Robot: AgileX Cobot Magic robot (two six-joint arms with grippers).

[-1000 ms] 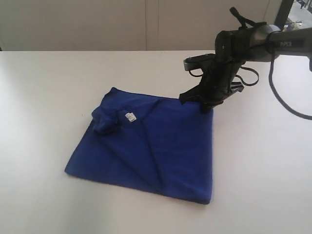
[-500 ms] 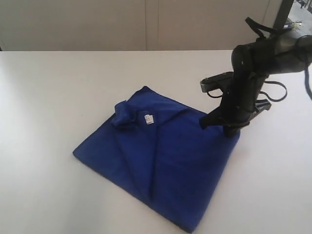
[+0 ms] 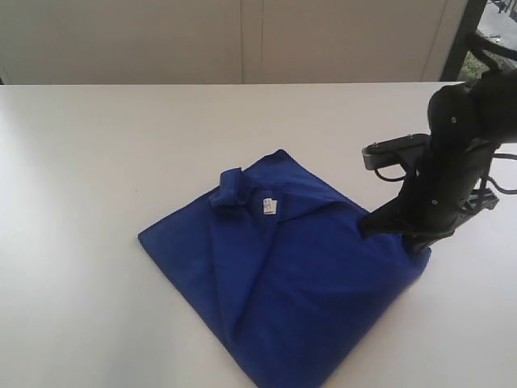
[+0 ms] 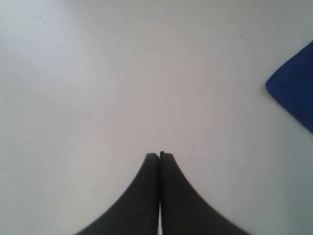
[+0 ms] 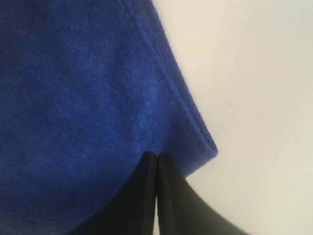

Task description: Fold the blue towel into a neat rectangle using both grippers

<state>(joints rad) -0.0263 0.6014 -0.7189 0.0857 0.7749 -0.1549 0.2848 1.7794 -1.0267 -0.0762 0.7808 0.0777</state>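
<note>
My right pincer pinches the blue towel at its three o'clock corner, likely to tug it flat; my left pincer is closed, empty.

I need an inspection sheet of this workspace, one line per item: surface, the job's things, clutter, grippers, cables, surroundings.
surface: white table, clean.
job's things: blue towel partly folded, creased, one corner bunched beside a white tag.
clutter: nothing seen.
grippers: right gripper shut, tips at the towel's corner; left gripper shut over bare table, apart from the towel.
cables: black cable beside the right arm.
surroundings: pale wall panels behind; dark post far right.
</note>
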